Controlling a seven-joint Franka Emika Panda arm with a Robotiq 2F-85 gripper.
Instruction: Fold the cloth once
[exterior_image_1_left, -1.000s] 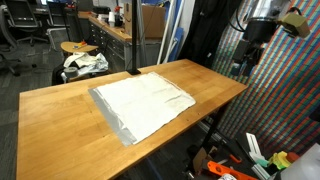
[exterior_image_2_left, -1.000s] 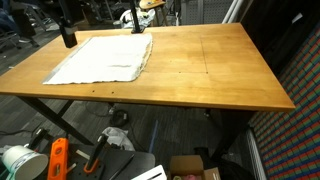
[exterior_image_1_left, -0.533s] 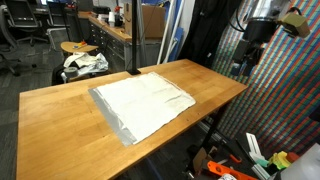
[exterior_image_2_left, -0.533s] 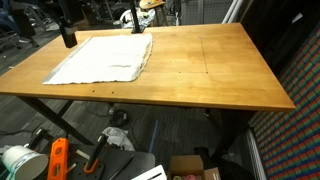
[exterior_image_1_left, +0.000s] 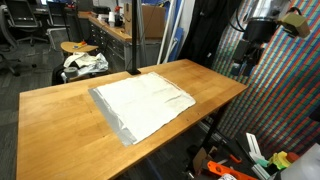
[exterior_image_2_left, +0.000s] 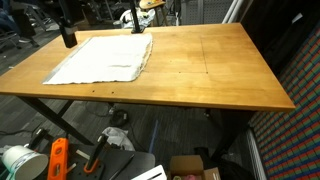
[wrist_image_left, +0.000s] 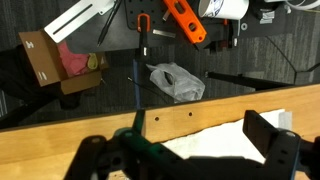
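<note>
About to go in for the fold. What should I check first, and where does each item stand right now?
1. Hand open: ok.
2. Hand empty: ok.
3. Cloth flat, unfolded on the table: ok.
4. Nothing lying on the cloth: ok.
5. Hand down at a cloth edge: not ok, it hangs high, apart from the cloth.
6. Cloth edge loose enough to pinch: cannot tell.
</note>
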